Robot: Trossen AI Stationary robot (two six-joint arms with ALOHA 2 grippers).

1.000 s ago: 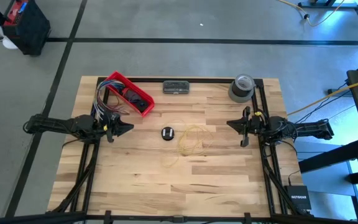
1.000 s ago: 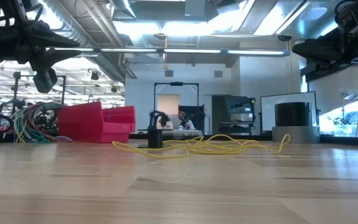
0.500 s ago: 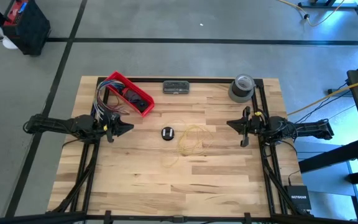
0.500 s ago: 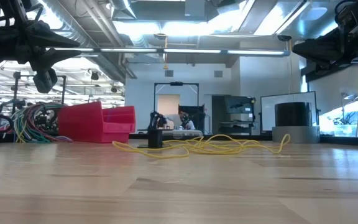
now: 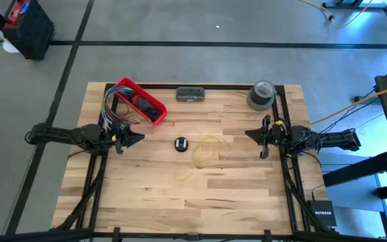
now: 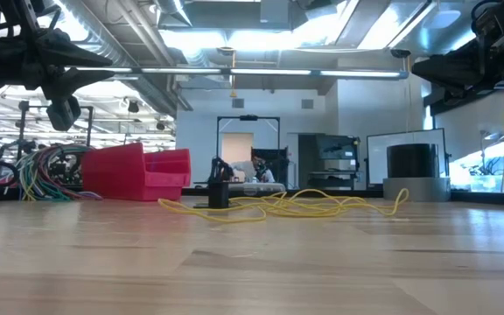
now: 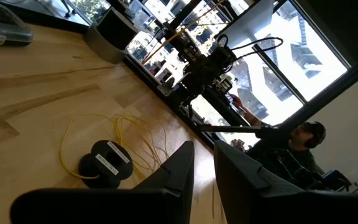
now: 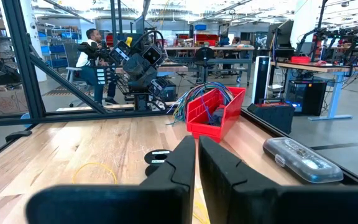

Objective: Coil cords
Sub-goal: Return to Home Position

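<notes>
Loose cords, clearest in low view

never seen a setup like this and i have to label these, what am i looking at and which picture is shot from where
It is a robot with two dark arms at a wooden table. One picture looks straight down from above, one looks level across the tabletop, and two come from cameras on the arms' wrists. From above, the left gripper hovers at the table's left side and the right gripper at its right, both up off the wood and holding nothing. Between them lie a thin yellow cord in loose loops and a small black spool beside it. Along the far edge are a red bin, a bundle of coloured wires, a grey case and a roll of tape.
</notes>
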